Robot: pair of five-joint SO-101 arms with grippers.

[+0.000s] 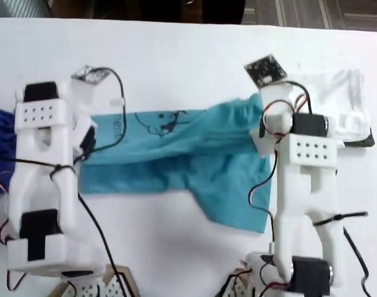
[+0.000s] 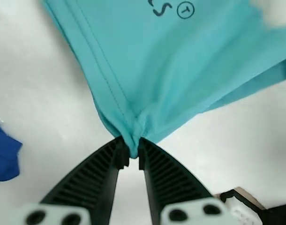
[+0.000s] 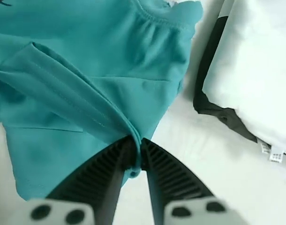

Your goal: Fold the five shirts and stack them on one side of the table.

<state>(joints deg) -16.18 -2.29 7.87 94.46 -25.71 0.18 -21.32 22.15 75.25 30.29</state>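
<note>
A teal shirt (image 1: 176, 145) with dark print lies stretched across the middle of the table between the two arms. My left gripper (image 2: 131, 157) is shut on the teal shirt's (image 2: 171, 75) bunched hem at its left end. My right gripper (image 3: 137, 157) is shut on a folded edge of the teal shirt (image 3: 86, 84) at its right end. A folded white shirt (image 1: 340, 99) lies on a folded dark one (image 1: 361, 142) at the right side. Part of a blue shirt (image 1: 0, 133) shows at the left edge.
The white shirt (image 3: 255, 70) and the dark shirt (image 3: 213, 61) under it lie close beside my right gripper. The blue shirt (image 2: 3, 154) sits near my left gripper. Bare white table (image 1: 176, 43) stretches behind the shirts. The arms' bases stand at the front edge.
</note>
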